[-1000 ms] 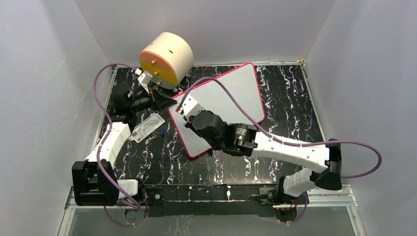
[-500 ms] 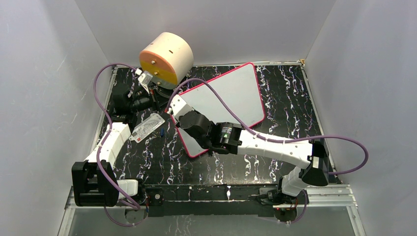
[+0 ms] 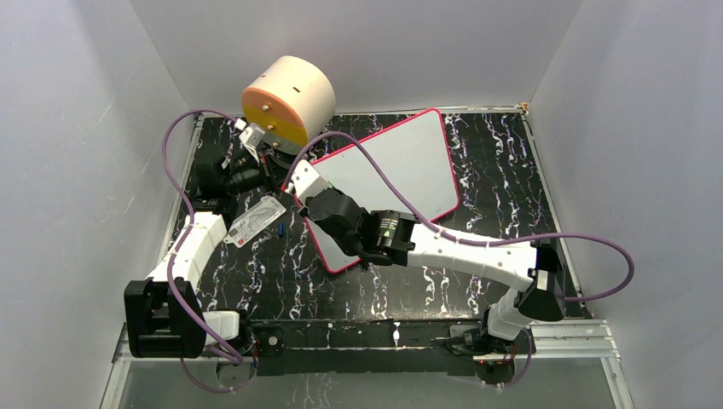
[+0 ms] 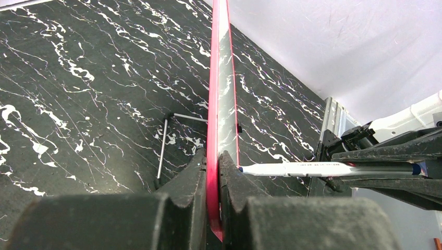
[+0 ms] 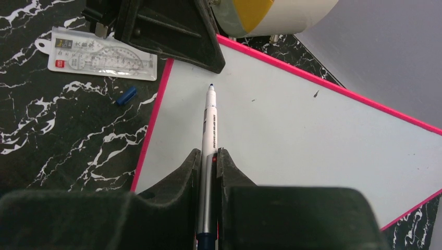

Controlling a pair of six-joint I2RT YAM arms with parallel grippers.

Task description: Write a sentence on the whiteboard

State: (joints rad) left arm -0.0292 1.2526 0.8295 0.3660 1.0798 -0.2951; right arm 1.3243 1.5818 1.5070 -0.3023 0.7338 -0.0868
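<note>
The whiteboard (image 3: 401, 170) with its pink-red border lies tilted on the black marbled table. It is blank in the right wrist view (image 5: 312, 135), with no blue handwriting showing. My left gripper (image 3: 277, 175) is shut on the board's left corner edge, and the left wrist view sees the board (image 4: 219, 78) edge-on between the jaws of that gripper (image 4: 212, 159). My right gripper (image 3: 300, 181) is shut on a white marker (image 5: 209, 125). In its own view the right gripper (image 5: 209, 153) points the blue tip at the board's left corner. The marker (image 4: 323, 169) tip sits at or just off the surface.
A large cream roll with an orange face (image 3: 288, 102) stands at the back left. A white printed card (image 3: 256, 221) and a small blue cap (image 3: 280, 229) lie left of the board. A thin metal stand leg (image 4: 162, 148) sticks out behind the board.
My right arm has moved slightly left, carrying the marker a little nearer the board's left corner beside the left gripper. The left arm and the board have not moved.
</note>
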